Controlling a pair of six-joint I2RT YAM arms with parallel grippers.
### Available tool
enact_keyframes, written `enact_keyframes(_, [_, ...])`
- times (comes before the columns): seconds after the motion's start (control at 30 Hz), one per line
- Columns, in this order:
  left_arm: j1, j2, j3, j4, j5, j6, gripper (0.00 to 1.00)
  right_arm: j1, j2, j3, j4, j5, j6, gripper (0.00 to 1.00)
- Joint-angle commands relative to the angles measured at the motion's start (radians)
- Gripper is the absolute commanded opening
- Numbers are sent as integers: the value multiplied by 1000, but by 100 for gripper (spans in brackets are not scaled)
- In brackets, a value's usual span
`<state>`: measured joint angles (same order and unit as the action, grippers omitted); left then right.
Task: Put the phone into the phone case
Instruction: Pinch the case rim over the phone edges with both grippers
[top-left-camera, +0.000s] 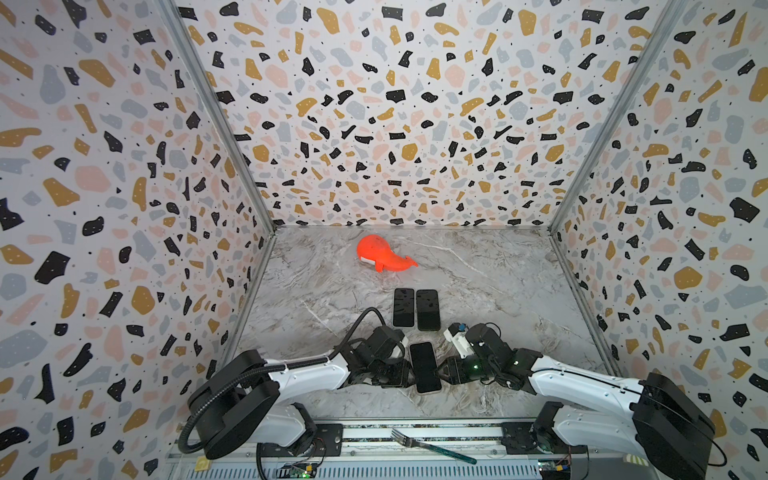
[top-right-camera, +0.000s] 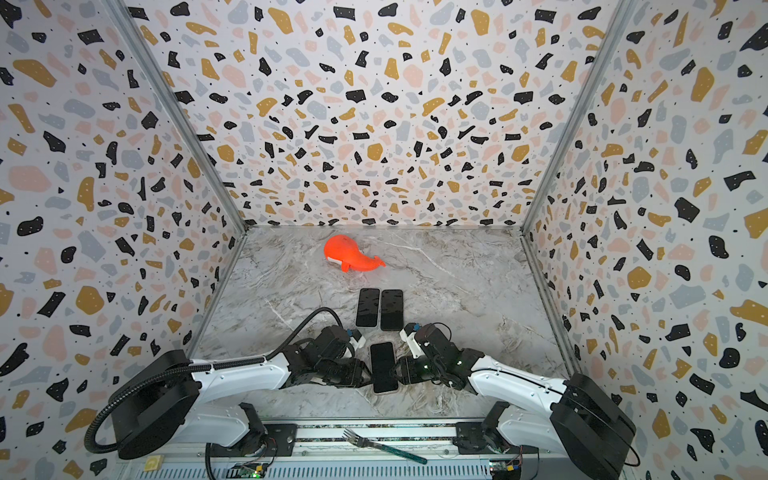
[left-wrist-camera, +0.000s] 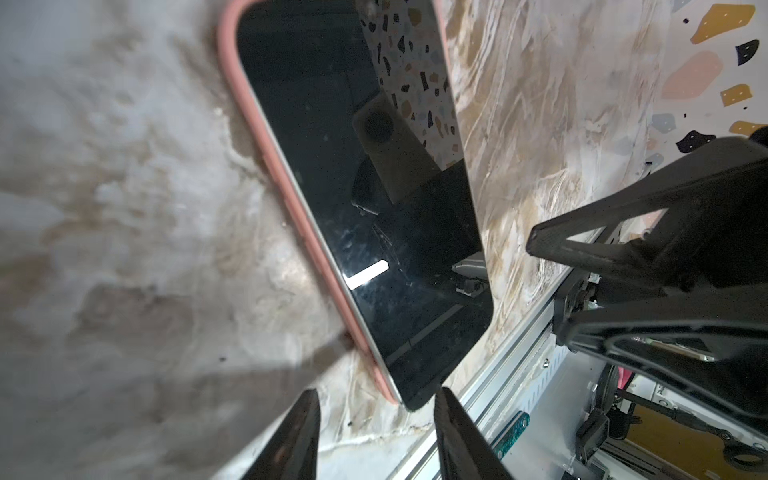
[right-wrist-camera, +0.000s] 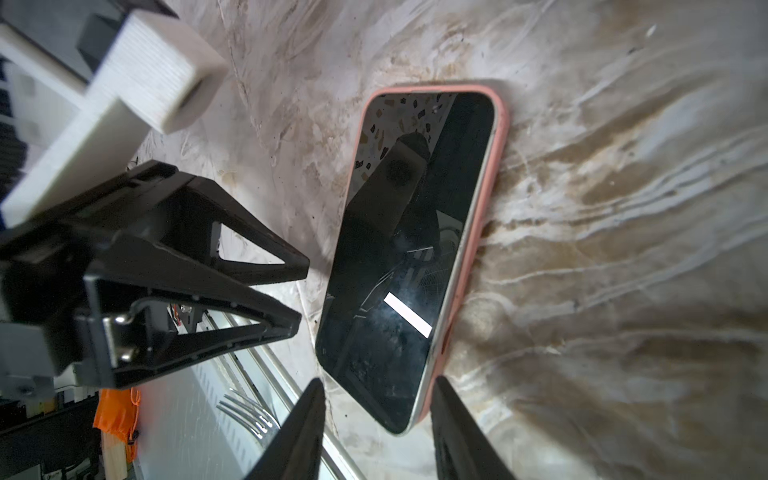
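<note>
Phone (top-left-camera: 424, 368) lies in pink case (right-wrist-camera: 490, 199), flat on marble table (top-left-camera: 498, 291). Left gripper (left-wrist-camera: 377, 392) at its 9 o'clock, right gripper (right-wrist-camera: 379, 380) at 3; both parted, empty.

Black phone (top-left-camera: 424, 368) with dark glossy screen facing up, lying flat in pink case (right-wrist-camera: 485, 216), pink rim showing along one long side and one end, directly between left gripper (left-wrist-camera: 376, 392) and right gripper (right-wrist-camera: 378, 382), close to both

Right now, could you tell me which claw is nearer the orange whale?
Left. The left claw sits almost straight in front of the whale; the right claw sits farther rightward.
</note>
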<state>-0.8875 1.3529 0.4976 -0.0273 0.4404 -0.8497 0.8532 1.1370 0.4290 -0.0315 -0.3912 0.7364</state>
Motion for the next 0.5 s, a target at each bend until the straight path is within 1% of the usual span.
enact_keyframes(0.0, [-20, 10, -15, 14, 14, -29, 45, 7, -16, -24, 6, -6, 23, 43])
enact_keyframes(0.07, [-28, 24, -10, 27, 14, -63, 44, 12, -14, -34, 20, -12, 30, 43])
enact_keyframes(0.47, [-39, 81, -20, 61, 8, -73, 36, 28, 3, -60, 43, -37, 29, 43])
